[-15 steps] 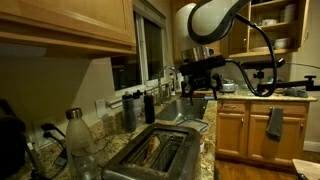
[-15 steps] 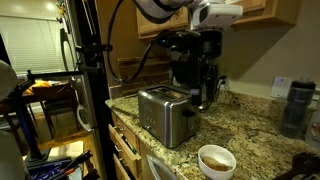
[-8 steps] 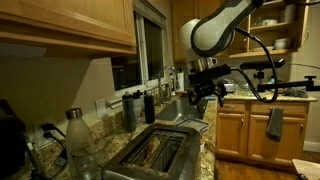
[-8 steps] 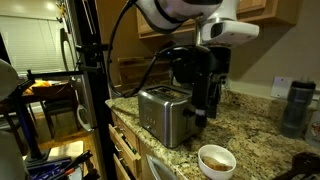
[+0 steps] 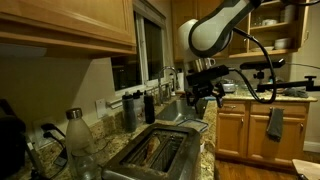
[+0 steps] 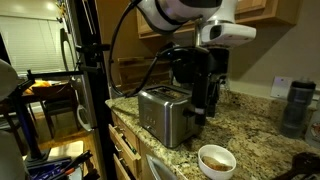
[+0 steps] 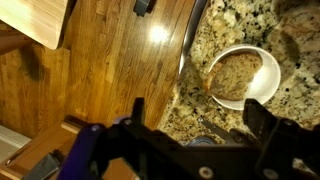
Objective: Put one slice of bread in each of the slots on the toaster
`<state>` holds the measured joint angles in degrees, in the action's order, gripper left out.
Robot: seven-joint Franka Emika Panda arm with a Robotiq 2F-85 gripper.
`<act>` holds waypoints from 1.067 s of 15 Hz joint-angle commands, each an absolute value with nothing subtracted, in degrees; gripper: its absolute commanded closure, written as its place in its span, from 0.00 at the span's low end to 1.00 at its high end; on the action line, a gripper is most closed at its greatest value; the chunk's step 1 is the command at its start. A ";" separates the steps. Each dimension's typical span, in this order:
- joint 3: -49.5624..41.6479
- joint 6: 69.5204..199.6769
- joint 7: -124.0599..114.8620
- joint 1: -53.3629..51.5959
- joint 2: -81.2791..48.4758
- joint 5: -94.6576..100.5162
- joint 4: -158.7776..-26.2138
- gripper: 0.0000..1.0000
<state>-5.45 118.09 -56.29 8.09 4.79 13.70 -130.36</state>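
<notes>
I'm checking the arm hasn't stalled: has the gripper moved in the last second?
Yes. In an exterior view the gripper has dropped lower beside the toaster, nearer the counter.

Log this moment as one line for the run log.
gripper open, empty | hovers beside toaster | slice of bread lies in white bowl | next: likely reach for bread
</notes>
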 commanded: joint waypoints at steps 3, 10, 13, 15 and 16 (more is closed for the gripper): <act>-4.15 118.71 -56.20 6.37 -0.65 9.65 -127.93 0.00; -5.69 118.42 -58.28 6.45 -5.70 5.23 -125.36 0.00; -6.70 118.79 -56.80 6.81 -7.45 3.79 -124.47 0.00; -7.48 119.41 -55.19 7.12 -8.36 3.20 -124.30 0.00; -7.82 119.85 -54.30 7.25 -8.71 3.04 -124.31 0.00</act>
<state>-6.65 118.39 -56.93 6.89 -7.72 4.56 -124.58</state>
